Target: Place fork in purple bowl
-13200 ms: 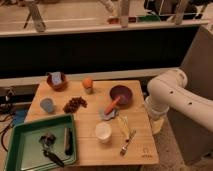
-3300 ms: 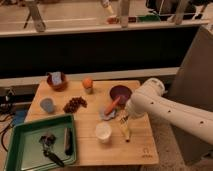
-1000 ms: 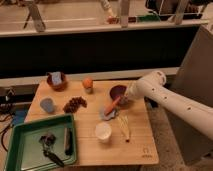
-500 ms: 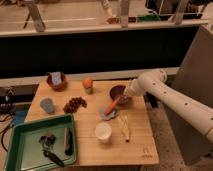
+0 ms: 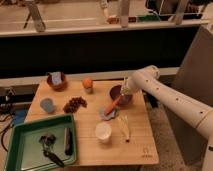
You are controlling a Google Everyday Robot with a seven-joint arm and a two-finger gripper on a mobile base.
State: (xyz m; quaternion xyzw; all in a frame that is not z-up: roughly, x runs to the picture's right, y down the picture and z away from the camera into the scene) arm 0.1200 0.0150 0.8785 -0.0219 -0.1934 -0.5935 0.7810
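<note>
Fork: not made out as a separate item; possibly hidden at the end effector [image 5: 123, 90], cannot be told. End effector: at the tip of the white arm [image 5: 170, 97], poised over the far right part of the purple bowl [image 5: 120, 95]; fingers partly open and opening; any held item cannot be told.

Purple bowl: round, dark maroon, directly beneath the end effector, resting on the wooden counter [image 5: 85, 145] near its right far edge.

Carrot [image 5: 112, 106]: orange, slanted, just below and left of the end effector, upper end touching or overlapping the bowl's near rim, lower end on a grey cloth [image 5: 108, 114].

Pale yellowish sticks [image 5: 124, 126]: on the counter nearer the camera than the end effector, just right of the white cup [image 5: 103, 132].

Orange fruit [image 5: 88, 83]: left of the end effector, near the far edge of the counter.

Dark grape cluster [image 5: 74, 104]: farther left, mid-counter.

Blue cup [image 5: 47, 105]: left of the grapes, well apart from the end effector.

Brown-orange bowl [image 5: 56, 81]: far left corner, holding a light blue item.

Green tray [image 5: 40, 146]: near left corner, farthest from the end effector, containing dark utensils [image 5: 56, 145].
</note>
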